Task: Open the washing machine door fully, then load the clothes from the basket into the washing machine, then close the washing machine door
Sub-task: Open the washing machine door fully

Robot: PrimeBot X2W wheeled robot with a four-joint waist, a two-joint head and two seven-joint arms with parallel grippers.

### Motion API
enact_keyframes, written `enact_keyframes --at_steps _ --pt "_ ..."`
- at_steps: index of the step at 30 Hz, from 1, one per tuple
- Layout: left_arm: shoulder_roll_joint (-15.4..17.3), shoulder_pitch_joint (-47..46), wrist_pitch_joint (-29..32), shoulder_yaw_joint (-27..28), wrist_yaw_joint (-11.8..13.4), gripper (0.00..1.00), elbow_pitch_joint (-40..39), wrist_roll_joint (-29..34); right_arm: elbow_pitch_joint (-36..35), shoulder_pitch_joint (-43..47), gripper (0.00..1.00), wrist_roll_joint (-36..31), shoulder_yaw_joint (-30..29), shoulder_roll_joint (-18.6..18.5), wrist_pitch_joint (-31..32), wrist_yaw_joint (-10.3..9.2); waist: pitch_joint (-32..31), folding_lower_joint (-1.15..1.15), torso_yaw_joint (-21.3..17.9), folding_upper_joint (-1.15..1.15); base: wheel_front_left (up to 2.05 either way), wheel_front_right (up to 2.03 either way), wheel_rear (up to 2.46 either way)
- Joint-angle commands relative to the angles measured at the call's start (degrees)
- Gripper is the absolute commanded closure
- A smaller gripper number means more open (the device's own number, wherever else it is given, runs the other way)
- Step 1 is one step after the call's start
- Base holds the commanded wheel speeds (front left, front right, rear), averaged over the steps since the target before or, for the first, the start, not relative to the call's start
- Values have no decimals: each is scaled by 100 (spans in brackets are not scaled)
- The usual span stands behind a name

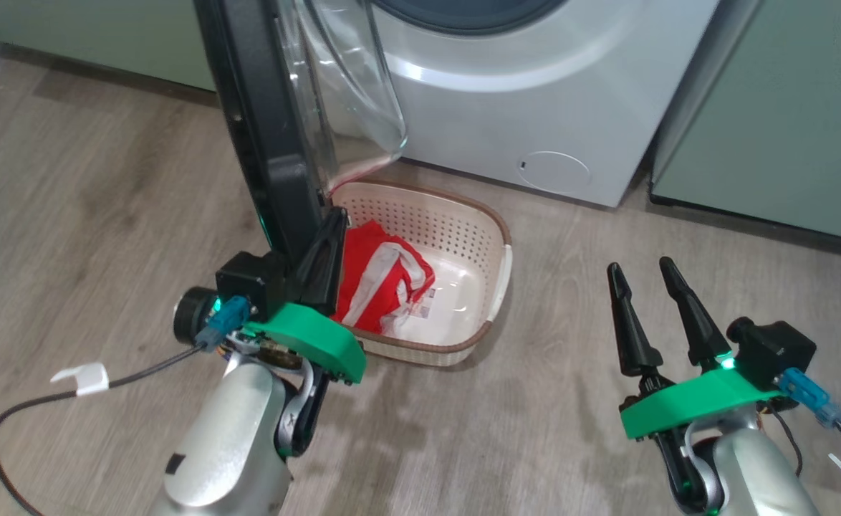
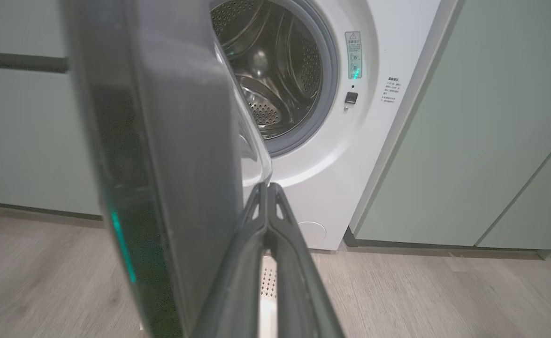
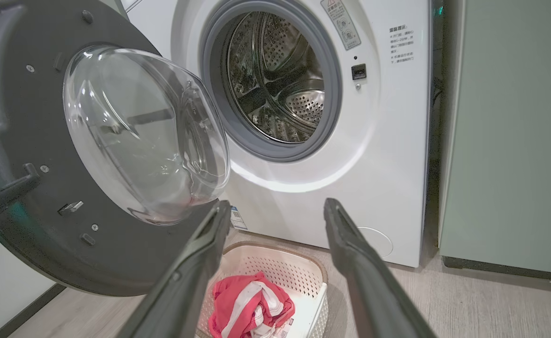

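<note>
My left gripper (image 1: 333, 218), clenched on nothing, sits mid-frame just beside the washing machine door (image 1: 263, 129); my right gripper (image 1: 639, 266), lower right, is spread wide.

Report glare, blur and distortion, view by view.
Head view: a glare band crosses the washing machine. Left wrist view: the washing machine door, close up, is blurred. Right wrist view: reflections streak the door's glass.

The head camera looks steeply down on the basket (image 1: 496, 223) and the washing machine (image 1: 535, 107) lower front. The left wrist camera sits close against the washing machine door (image 2: 172, 141) edge, seemingly blurred by nearness, facing the drum (image 2: 275, 70). The right wrist camera, farther back, shares drum, door and basket.
</note>
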Motion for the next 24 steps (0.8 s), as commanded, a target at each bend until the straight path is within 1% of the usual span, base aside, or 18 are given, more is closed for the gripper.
enact_keyframes --at_steps 1,4,11,13,19,24 --pt "63 -162 -28 203 32 100 -40 -36 -175 -250 0 -59 161 10 -53 0 -47 0 106 0 0 0 0" --pt "63 -158 -28 240 48 100 68 -86 -179 -239 0 -68 164 10 -53 0 -64 0 279 0 0 0 0" --pt "63 -169 -28 400 69 100 48 -137 -147 -197 0 -144 192 11 -53 0 54 0 641 0 0 0 0" --pt "63 -177 -28 449 74 100 48 -136 -146 -204 0 -155 202 11 -53 0 84 0 685 0 0 0 0" --pt "63 -270 -28 849 18 100 61 -115 -144 -341 0 -300 281 11 -54 0 368 0 857 0 0 0 0" --pt "63 -393 -28 1319 -16 100 40 -43 -149 -429 0 -455 270 11 -54 0 643 0 918 0 0 0 0"
